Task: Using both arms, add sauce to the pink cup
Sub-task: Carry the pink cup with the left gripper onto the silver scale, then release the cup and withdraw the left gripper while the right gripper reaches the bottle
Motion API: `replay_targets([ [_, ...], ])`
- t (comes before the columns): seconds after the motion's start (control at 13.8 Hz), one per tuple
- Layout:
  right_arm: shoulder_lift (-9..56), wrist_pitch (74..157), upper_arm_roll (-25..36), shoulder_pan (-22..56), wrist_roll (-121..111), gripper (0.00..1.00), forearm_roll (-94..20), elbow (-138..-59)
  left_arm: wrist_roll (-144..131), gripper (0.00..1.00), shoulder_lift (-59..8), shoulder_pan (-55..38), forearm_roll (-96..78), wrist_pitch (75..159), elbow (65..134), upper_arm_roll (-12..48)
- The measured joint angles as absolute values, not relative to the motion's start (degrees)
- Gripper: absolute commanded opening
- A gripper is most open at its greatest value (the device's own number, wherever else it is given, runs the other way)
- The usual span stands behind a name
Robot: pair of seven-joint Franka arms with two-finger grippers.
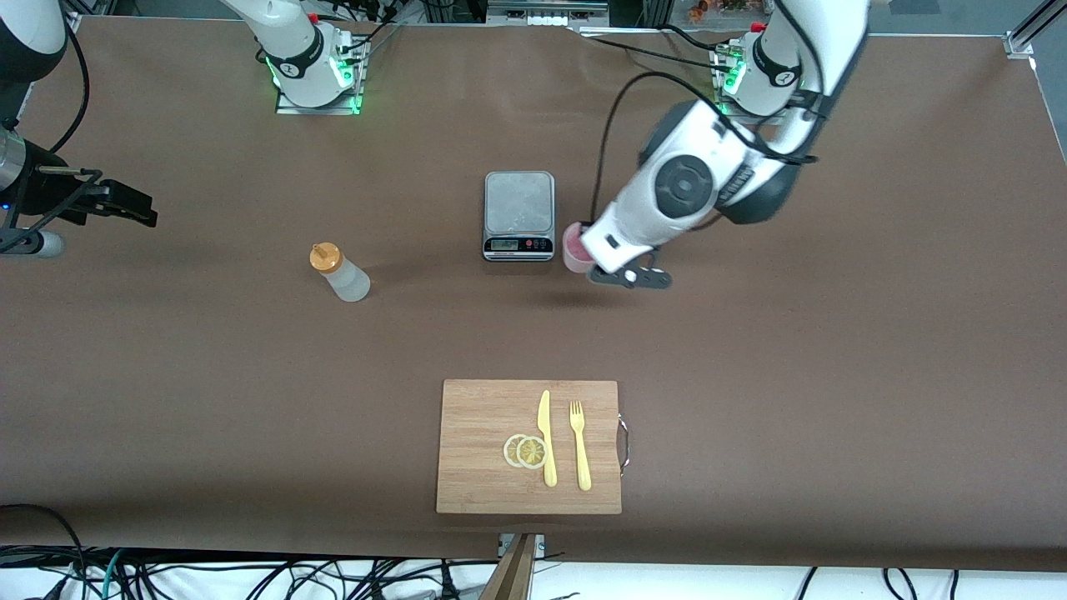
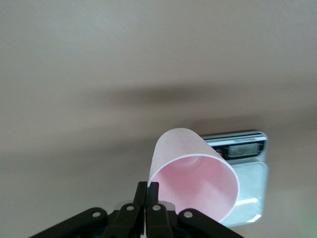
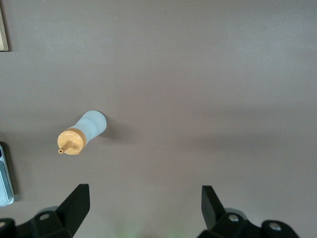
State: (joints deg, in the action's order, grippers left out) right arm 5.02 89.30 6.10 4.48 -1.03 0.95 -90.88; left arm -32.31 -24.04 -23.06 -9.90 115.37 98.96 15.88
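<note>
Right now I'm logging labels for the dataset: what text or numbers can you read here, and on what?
None can be read.
Scale: its display and button marks are too small to read.
Sauce, pink cup, board: no text shows.

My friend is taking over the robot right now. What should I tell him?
Left gripper: shut on the pink cup's rim, beside the scale.
Right gripper: open, empty, waiting at the right arm's end of the table.
Sauce bottle: standing on the table, untouched, between the right gripper and the scale.
Done: cup gripped.
Left: grab the bottle, squeeze sauce into the cup.
</note>
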Motion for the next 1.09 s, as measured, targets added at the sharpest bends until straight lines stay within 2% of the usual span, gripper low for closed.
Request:
replay_targets([
  [0.36,5.02,89.30,6.10,4.48,-1.03,1.00,0.94,-90.88,-41.71,0.00,-25.28,-32.05,-9.90,116.92,99.18,16.00],
  [0.87,5.27,89.25,6.09,4.51,-1.03,1.00,0.93,-90.90,-43.68,0.00,-25.55,-35.37,-9.90,119.68,102.51,15.98],
  [1.09,7.60,89.08,6.10,4.45,-1.39,1.00,-1.53,-91.12,-44.25,0.00,-26.12,-36.00,-9.90,121.71,103.18,15.96],
])
